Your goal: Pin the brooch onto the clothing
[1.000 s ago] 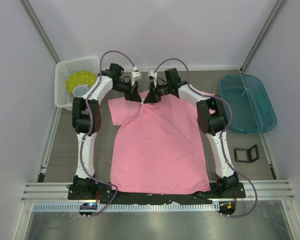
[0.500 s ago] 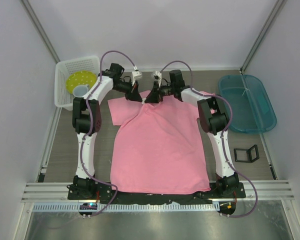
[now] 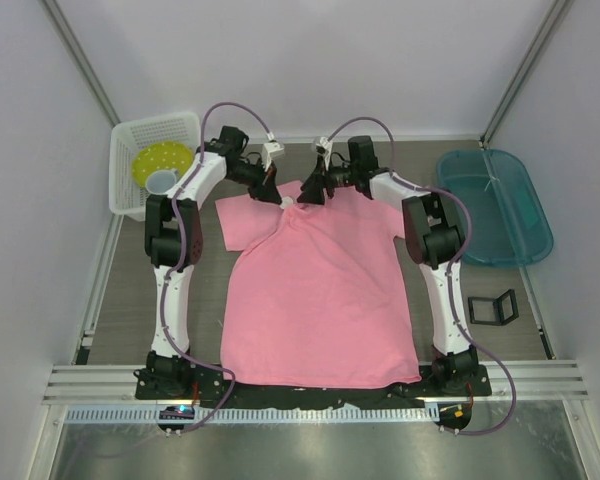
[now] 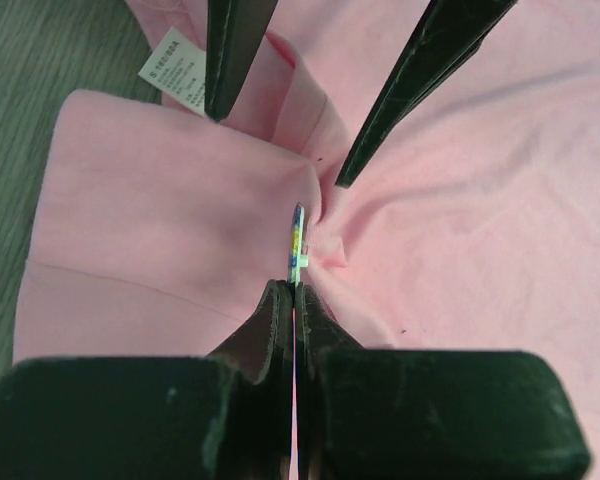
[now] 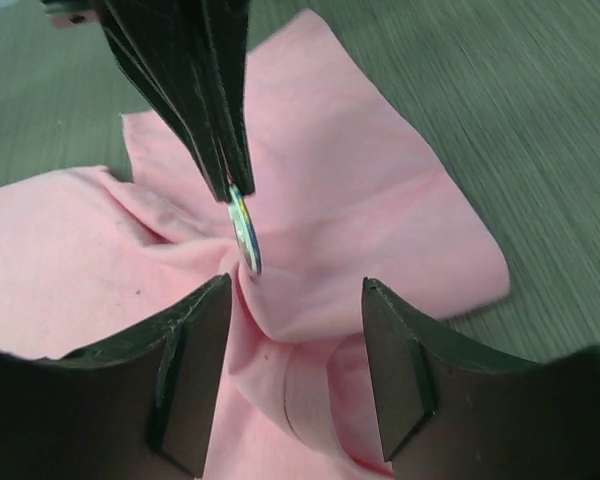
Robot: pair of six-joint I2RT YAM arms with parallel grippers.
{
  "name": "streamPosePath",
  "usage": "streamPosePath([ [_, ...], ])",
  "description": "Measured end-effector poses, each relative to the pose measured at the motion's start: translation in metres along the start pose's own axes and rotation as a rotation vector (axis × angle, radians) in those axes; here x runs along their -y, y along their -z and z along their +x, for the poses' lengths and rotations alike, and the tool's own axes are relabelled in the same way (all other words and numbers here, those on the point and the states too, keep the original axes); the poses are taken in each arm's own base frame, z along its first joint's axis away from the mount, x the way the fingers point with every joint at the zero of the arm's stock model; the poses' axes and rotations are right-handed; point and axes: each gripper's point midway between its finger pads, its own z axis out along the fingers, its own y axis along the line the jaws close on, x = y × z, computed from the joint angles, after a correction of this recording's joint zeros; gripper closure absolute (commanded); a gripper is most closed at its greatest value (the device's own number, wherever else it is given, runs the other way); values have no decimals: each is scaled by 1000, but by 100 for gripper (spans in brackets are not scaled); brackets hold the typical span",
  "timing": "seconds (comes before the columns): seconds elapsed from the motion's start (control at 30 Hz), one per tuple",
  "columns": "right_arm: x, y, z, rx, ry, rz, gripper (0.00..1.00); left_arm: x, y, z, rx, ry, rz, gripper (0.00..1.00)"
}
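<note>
Pink cotton of the clothing [image 3: 320, 300] lies flat from the hem beside the arm bases up to the chest, so we see no danger in that near part. The danger begins further up, beside the collar, where the cloth is gathered into a small raised fold. There the left gripper [image 4: 294, 295] is pressed together on the brooch [image 4: 299, 235], which stands on its edge against the fold. We cannot tell whether its pin goes through the cloth or only touches it. The right gripper [image 5: 298, 350] is spread, with one finger on each side of the same fold, and it holds nothing. We judge that this is the weak point: with nothing pinching the fold, the cotton may flatten or slide away under the brooch, and then the pin would pass beside the cloth. The brooch is held only by a thin part of its rim, so a small push may turn it, or it may slip out and fall into the creases. The fingertips of both arms are very near to each other, so they may collide. Further away lie the white label [image 4: 172, 68] and the grey table [image 5: 460, 90]; a pull by the left arm may drag the collar toward them.
</note>
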Motion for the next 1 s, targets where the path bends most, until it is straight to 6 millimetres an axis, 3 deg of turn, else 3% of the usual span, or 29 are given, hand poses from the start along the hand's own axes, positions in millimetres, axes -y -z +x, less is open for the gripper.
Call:
streamPosePath([
  [0.17, 24, 16, 10, -93, -33, 148, 40, -11, -4, 12, -70, -33, -93, 100],
  [0.3, 42, 36, 14, -181, -51, 265, 39, -5, -18, 24, -181, -118, -176, 100],
  [0.43, 49, 60, 28, -276, -100, 357, 37, 22, -49, 29, -302, -286, -236, 85],
  [0.5, 50, 72, 34, -313, -119, 390, 37, 35, -59, 25, -327, -360, -246, 72],
  [0.6, 51, 87, 42, -367, -143, 433, 37, 54, -68, 21, -343, -417, -219, 63],
  [0.67, 52, 99, 48, -399, -161, 465, 39, 56, -64, 21, -342, -414, -212, 60],
  [0.77, 58, 114, 56, -436, -184, 517, 42, 41, -43, 19, -323, -345, -245, 58],
  [0.87, 63, 125, 62, -468, -201, 563, 49, 13, -10, 1, -269, -244, -331, 66],
  [0.9, 64, 127, 63, -475, -203, 574, 55, 2, -1, -11, -238, -220, -366, 76],
  [1.0, 69, 136, 67, -496, -210, 616, 67, -29, 18, -36, -163, -138, -446, 86],
])
